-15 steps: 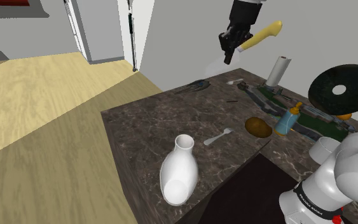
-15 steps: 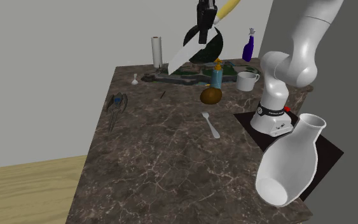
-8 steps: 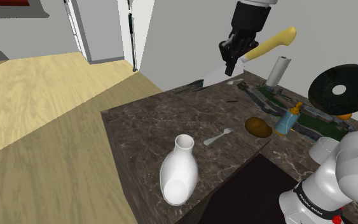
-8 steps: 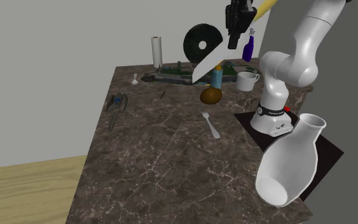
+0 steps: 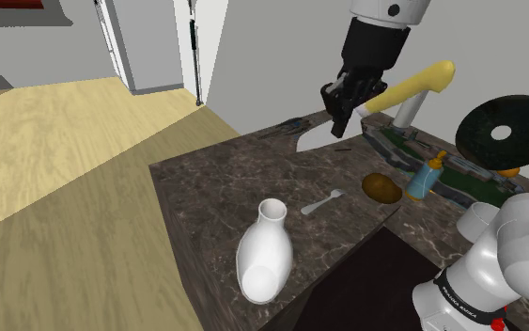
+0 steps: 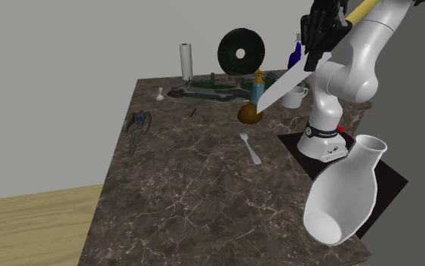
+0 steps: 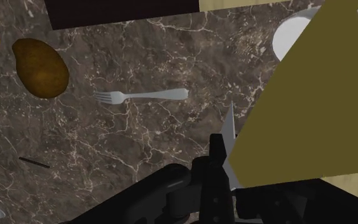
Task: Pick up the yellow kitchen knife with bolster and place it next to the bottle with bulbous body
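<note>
Stand: the dark box top (image 5: 356, 282) fills the near right of the shoulder view and meets the counter's near edge.
White bottle: the bulbous white bottle (image 5: 264, 254) sits at the counter's near edge, just beside the stand, with its neck pointing away from the edge. It looks tilted, but I cannot tell whether it lies flat.
Counter: the dark marbled counter (image 5: 225, 183) has a left edge that drops straight to the wooden floor (image 5: 65, 160).
Open room: bare stone runs from the white bottle out to the left and far-left edges. There is also a free strip between the white bottle and the fork.
Fork: the pale fork (image 5: 323, 201) lies flat in mid-counter, well apart from the white bottle.
Brown lump: the brown lump (image 5: 381, 187) rests just right of the fork.
Gripper: the black gripper (image 5: 344, 105) hangs high above the counter's far half, its fingers clamped on the knife where blade meets handle.
Knife: the knife (image 5: 408, 85) is airborne. Its yellow handle angles up to the right and its blade slants down to the left, with the tip clear of the stone.
Far edge: the blue bottle (image 5: 428, 176), mug (image 5: 474, 221), black disc (image 5: 506, 132) and paper roll (image 6: 186, 60) crowd the far right.
</note>
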Action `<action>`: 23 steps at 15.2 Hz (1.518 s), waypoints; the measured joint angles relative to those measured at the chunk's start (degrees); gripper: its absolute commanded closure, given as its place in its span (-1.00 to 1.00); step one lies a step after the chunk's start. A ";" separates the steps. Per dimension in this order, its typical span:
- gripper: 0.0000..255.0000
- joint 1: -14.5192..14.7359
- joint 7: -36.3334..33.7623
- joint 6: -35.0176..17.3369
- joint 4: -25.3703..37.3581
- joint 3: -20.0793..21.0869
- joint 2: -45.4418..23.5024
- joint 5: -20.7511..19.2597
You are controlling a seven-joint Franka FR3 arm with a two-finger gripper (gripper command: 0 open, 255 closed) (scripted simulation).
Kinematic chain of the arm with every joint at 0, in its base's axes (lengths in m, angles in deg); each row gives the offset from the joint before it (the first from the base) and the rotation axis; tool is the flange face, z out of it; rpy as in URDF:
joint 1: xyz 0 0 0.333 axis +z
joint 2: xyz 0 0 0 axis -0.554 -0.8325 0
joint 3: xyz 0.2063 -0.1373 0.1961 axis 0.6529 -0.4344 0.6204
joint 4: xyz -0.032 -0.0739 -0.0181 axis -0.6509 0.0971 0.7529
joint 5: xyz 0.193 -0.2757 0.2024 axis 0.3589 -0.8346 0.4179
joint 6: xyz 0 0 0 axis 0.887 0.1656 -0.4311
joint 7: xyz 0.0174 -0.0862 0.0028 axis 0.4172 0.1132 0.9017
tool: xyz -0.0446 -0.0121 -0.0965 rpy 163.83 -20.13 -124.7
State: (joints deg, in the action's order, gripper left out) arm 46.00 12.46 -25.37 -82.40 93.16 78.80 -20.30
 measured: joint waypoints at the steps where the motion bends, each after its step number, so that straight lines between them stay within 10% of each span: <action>1: 1.00 0.10 -0.06 -0.65 -0.99 0.09 0.34 0.14; 23: 1.00 1.05 0.23 -17.03 -18.91 1.81 1.95 1.73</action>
State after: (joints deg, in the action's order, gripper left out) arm 47.04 12.68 -42.40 -101.32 94.97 80.74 -18.57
